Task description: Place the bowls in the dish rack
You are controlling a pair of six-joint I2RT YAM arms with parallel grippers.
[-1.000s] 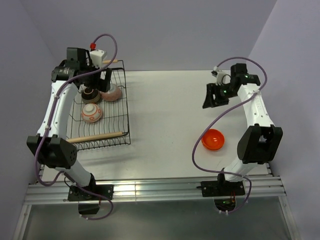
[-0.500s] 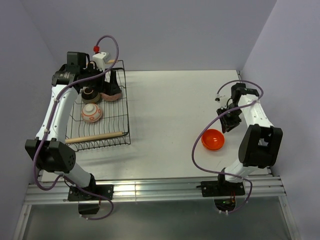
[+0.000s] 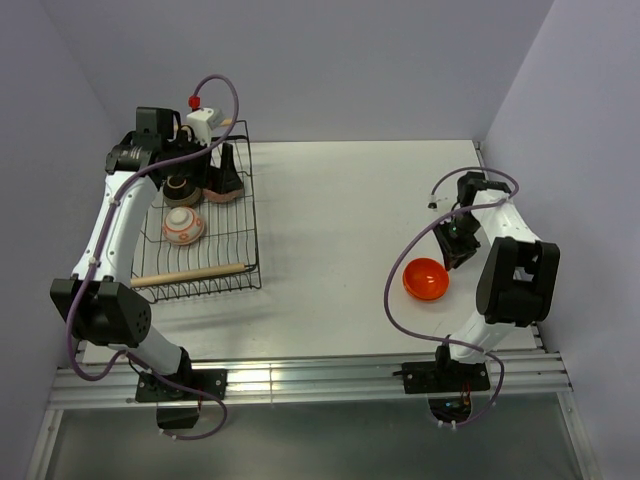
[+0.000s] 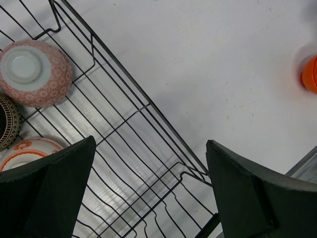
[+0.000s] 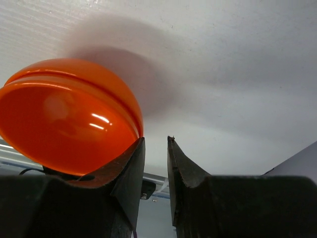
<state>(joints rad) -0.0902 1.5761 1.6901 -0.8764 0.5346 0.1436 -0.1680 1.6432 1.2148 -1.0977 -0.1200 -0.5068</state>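
Note:
The black wire dish rack [image 3: 240,225] stands at the far left with three bowls in it: a tan-brown one [image 3: 181,188], a pinkish one [image 3: 224,186] and a red-and-white one [image 3: 184,226]. My left gripper [image 3: 222,168] hangs open and empty over the rack's far end. Its wrist view shows the pinkish bowl [image 4: 34,72] upside down on the rack wires [image 4: 148,144] and the open gripper [image 4: 151,148]. The orange bowl [image 3: 425,279] sits on the table at the right. My right gripper [image 3: 453,250] is just beyond it, jaws nearly together with nothing between them [image 5: 155,141]; the orange bowl [image 5: 69,114] lies outside the left finger.
The rack has a wooden rod handle at its near end [image 3: 190,274]. The table's right edge and the side wall are close to the right arm. The orange bowl also shows far off in the left wrist view [image 4: 311,74].
My right arm has swung down and toward the orange bowl and its jaws have narrowed. My left gripper has turned and shifted slightly over the rack's far end.

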